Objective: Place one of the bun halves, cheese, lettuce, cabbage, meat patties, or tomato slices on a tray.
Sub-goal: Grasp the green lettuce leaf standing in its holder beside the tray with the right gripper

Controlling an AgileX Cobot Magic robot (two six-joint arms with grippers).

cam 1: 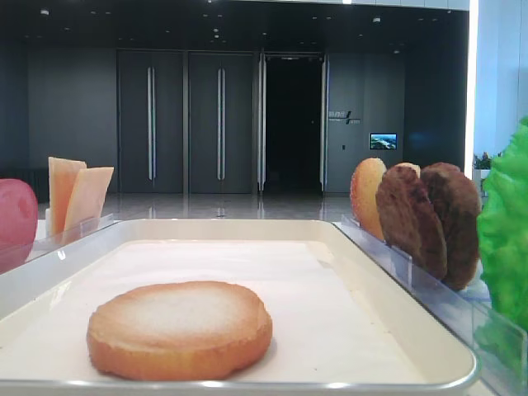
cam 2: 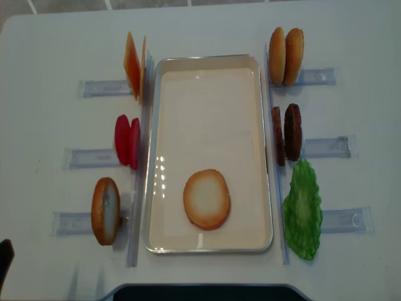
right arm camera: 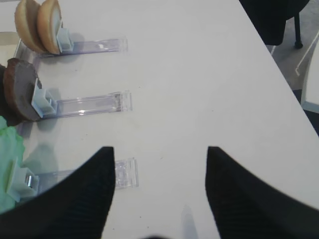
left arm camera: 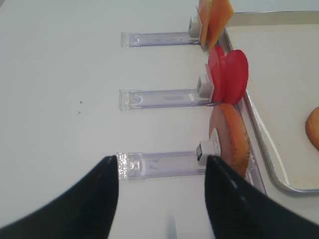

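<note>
A bun half [cam 2: 207, 199] [cam 1: 180, 328] lies flat on the near part of the cream tray [cam 2: 207, 113]. Left of the tray stand cheese [cam 2: 133, 65] [left arm camera: 215, 17], tomato slices [cam 2: 127, 141] [left arm camera: 229, 74] and another bun half [cam 2: 105, 211] [left arm camera: 232, 137]. On its right are two bun halves [cam 2: 286, 56] [right arm camera: 40, 25], meat patties [cam 2: 287, 133] [right arm camera: 20, 89] and lettuce [cam 2: 303, 210] [right arm camera: 10, 159]. Cabbage is out of view. My left gripper [left arm camera: 160, 158] hangs open and empty short of the near left rack. My right gripper [right arm camera: 160, 148] is open and empty over bare table, right of the lettuce rack.
Clear plastic racks [cam 2: 94, 88] [right arm camera: 89, 103] [left arm camera: 159, 98] stick out from both long sides of the tray and hold the food upright. A dark chair [right arm camera: 279, 20] stands past the table's right edge. A dark base [cam 2: 200, 293] fills the near table edge.
</note>
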